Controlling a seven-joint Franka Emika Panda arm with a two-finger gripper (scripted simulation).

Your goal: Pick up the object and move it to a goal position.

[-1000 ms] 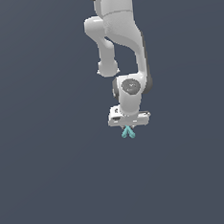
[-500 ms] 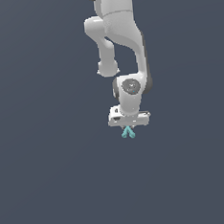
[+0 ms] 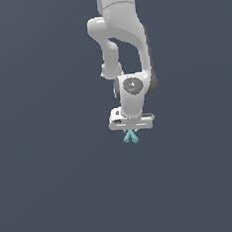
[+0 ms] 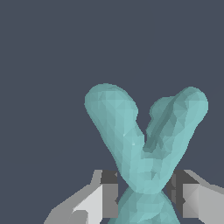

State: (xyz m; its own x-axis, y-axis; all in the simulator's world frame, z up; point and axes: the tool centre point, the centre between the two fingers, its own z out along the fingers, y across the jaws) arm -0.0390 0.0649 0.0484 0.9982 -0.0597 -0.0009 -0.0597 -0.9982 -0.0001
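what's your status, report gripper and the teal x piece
Gripper shut on teal X piece, fingers pinching its crossing. Piece hangs below the hand. Nothing in the way.

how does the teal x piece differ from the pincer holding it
Colour: the teal x piece is turquoise, the pincer is white with dark pads. Size: in the exterior view the x piece is tiny beside the wide pincer. Shape: the x piece is two rounded crossed bars, while the pincer looks blocky and angular. State: the pincer is shut on the x piece at its crossing. Both hang under the arm, apparently off the ground.
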